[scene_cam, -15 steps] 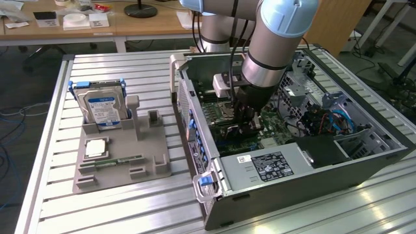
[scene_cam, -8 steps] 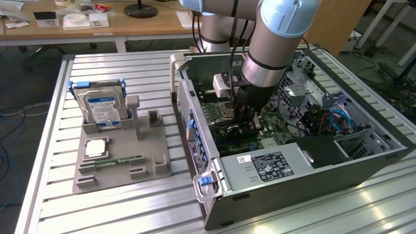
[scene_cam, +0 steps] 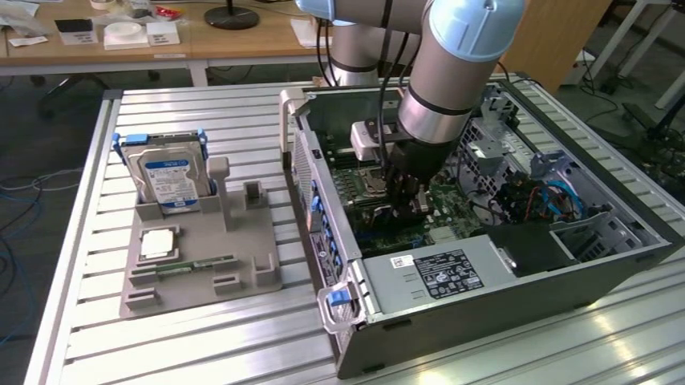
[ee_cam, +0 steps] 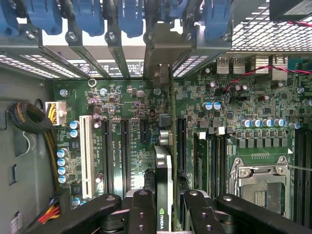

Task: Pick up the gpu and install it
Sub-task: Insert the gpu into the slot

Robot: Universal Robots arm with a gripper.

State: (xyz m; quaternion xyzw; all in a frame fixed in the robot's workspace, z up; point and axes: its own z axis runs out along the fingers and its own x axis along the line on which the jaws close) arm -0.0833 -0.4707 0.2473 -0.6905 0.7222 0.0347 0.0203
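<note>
The gpu [ee_cam: 163, 168] stands on edge inside the open computer case [scene_cam: 599, 265], seen end-on in the wrist view as a thin dark card with a green logo. It sits upright over the motherboard [ee_cam: 131, 105] among the black expansion slots, and its silver end bracket [ee_cam: 161, 73] reaches the rear slot openings. My gripper [ee_cam: 168, 217] straddles the card from above. In the exterior view the gripper [scene_cam: 408, 215] hangs straight down into the case over the board.
On the table at the exterior view's left, a grey holder [scene_cam: 257, 277] carries an upright hard drive [scene_cam: 166, 180] with a blue label and a green memory stick [scene_cam: 198, 263]. Blue latches [ee_cam: 131, 14] line the case's rear slots. A CPU socket [ee_cam: 258, 187] and a cable bundle [ee_cam: 29, 122] flank the slots.
</note>
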